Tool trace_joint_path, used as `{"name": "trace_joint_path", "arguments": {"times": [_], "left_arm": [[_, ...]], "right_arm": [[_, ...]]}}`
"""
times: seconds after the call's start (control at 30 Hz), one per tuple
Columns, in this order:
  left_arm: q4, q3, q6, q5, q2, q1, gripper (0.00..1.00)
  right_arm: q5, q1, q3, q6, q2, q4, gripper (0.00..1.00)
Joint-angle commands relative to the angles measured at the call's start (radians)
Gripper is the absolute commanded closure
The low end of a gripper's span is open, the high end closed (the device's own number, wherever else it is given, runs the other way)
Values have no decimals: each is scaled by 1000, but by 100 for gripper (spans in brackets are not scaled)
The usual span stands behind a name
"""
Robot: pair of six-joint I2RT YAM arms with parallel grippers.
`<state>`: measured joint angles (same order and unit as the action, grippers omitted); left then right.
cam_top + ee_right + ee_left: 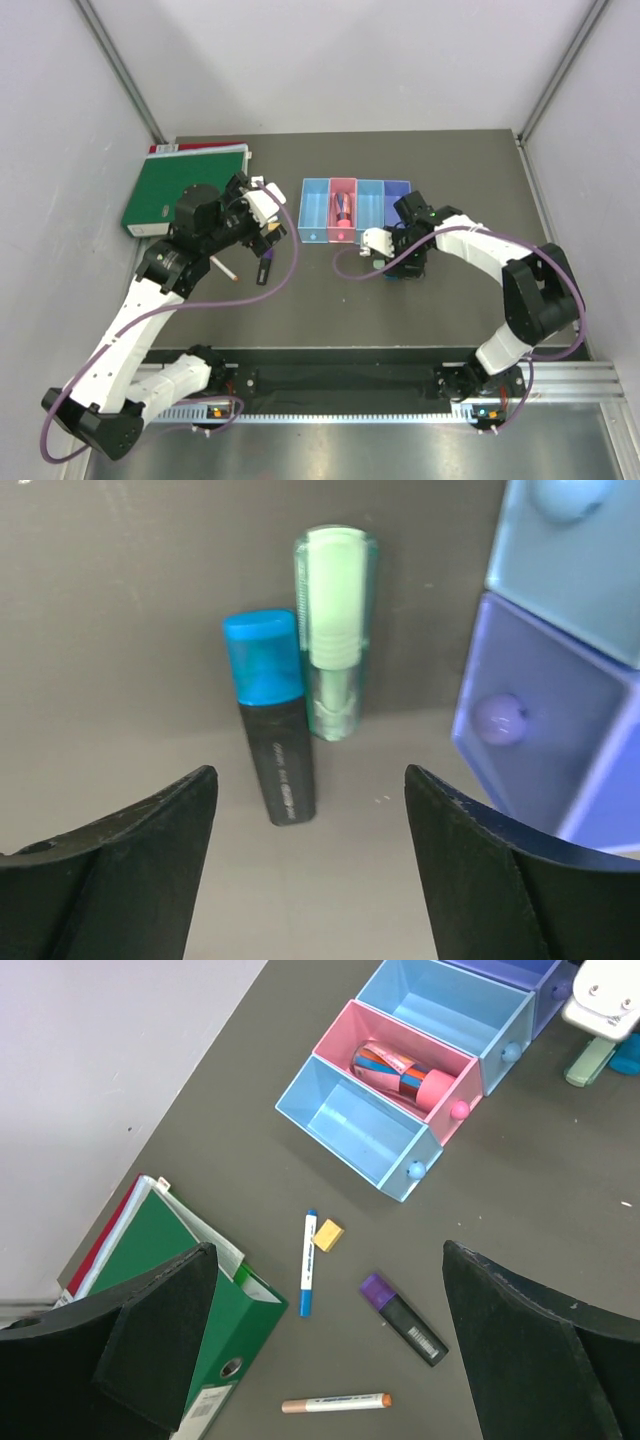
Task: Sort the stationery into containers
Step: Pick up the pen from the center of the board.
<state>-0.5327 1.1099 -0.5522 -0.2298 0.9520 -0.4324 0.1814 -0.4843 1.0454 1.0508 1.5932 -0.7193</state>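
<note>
R gripper (310, 777) hangs low over the table (450, 300), just near of the right end of the containers (315, 212). Its jaws stand apart w/ nothing gripped. Btwn its fingers (130, 870), seen from the wrist, 2 markers lie flat side by side and touching: a blue-cap marker (272, 715) w/ black body, and a green marker (333, 630) in a clear shell. Both sit just near of the purple bin (550, 730), by its knob end.

L gripper (327, 1260) hovers above the table near-left of the containers, beside the green binder (190, 1250). Jaws wide, nothing in them. Under it is the rest of the loose stationery, all on the table btwn binder and containers. The purple-cap marker (403, 1318) has the blue-end pen (308, 1263) just far of it, w/ the yellow eraser (328, 1235) just beside that pen. The orange-end pen (336, 1402) lies left of the purple-cap marker, apart from the others.

The pink bin (470, 1080), 2nd from left, holds a striped roll (395, 1065) w/ a pink end.
</note>
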Motion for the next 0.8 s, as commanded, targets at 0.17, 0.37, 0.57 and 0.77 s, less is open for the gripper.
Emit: {"name": "trace_joint_path", "arguments": {"times": [0.17,0.37,0.57,0.77], "left_arm": [[51,41,-2,-5,13,3,1],[51,51,-14,-2,14,4,1],[53,54,-15,1,14,4,1],[53,57,-25,1,13,4,1]], "right_arm": [[12,-20,-71,-14,4,40,37],[0,-19,-68,-20,40,69,39],[-2,-20,-53,-28,85,87,50],[-8,-20,-53,-26,106,87,83]]}}
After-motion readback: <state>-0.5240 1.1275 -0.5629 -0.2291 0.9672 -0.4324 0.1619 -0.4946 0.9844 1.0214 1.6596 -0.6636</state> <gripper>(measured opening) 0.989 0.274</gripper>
